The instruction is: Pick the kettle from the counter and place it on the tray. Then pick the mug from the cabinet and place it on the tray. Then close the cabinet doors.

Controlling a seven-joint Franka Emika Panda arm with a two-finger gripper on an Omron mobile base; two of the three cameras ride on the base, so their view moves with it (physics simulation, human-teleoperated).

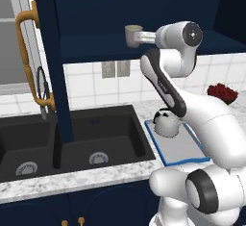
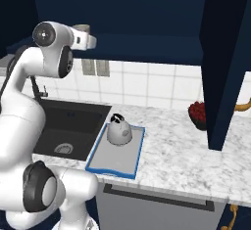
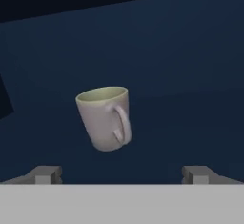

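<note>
Up inside cabinet [image 1: 96,8], pincer [image 3: 121,174] spread wide, facing mug [image 3: 105,118] on shelf; kettle [image 2: 118,130] sitting on tray [image 2: 105,165].

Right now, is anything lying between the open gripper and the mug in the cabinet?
Nothing: in the hand view the gripper faces the mug across bare navy shelf.

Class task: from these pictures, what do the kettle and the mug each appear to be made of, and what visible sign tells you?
Kettle: probably metal, a smooth silver-grey body with soft sheen under a black handle. Mug: likely glazed ceramic, matt beige-grey, thick-walled, with a rounded rim.
</note>
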